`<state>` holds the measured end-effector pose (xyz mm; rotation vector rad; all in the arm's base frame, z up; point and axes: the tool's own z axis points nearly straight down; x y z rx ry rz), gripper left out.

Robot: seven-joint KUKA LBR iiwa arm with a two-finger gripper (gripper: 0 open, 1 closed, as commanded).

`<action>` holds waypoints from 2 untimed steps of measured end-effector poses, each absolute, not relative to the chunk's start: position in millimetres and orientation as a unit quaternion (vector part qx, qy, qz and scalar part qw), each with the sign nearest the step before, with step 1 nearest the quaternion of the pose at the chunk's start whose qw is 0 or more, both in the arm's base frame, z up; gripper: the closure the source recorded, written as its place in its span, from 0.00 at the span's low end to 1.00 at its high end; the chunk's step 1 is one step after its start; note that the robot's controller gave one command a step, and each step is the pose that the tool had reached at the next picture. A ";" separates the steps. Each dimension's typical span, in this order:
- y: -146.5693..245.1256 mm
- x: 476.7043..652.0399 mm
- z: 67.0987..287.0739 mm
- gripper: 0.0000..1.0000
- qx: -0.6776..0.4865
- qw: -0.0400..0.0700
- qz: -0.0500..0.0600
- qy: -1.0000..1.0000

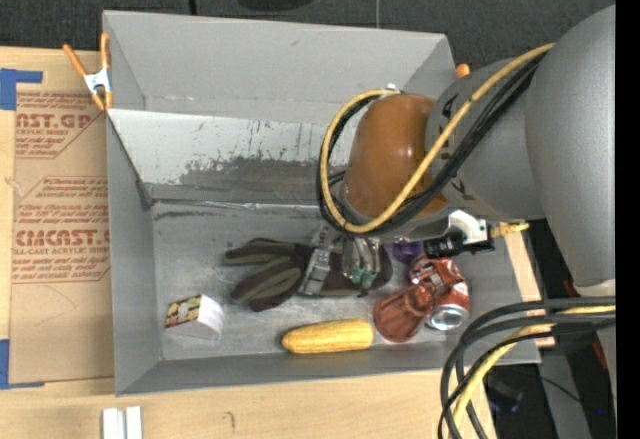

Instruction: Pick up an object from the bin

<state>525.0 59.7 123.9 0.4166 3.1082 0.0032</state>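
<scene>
My gripper (340,272) hangs low in the middle of the bin, just below the orange cover, with its fingertips at the right end of a dark brown glove (265,272). That glove lies flat on the floor with its fingers pointing left. A yellow corn cob (327,336) lies just below the gripper, near the front wall. To the right sit a crushed red can (440,292) and a dark red rounded piece (398,317). A small purple thing (403,250) peeks out beside the gripper.
A small white box with a printed label (195,315) lies at the bin's front left. The arm and its cables cover the bin's right side. The back of the bin floor by the sloped wall is bare.
</scene>
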 end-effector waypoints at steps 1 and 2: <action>59.6 523.7 132.5 1.00 0.133 0.000 0.000 0.991; 59.7 523.7 145.9 1.00 0.133 0.000 0.000 0.991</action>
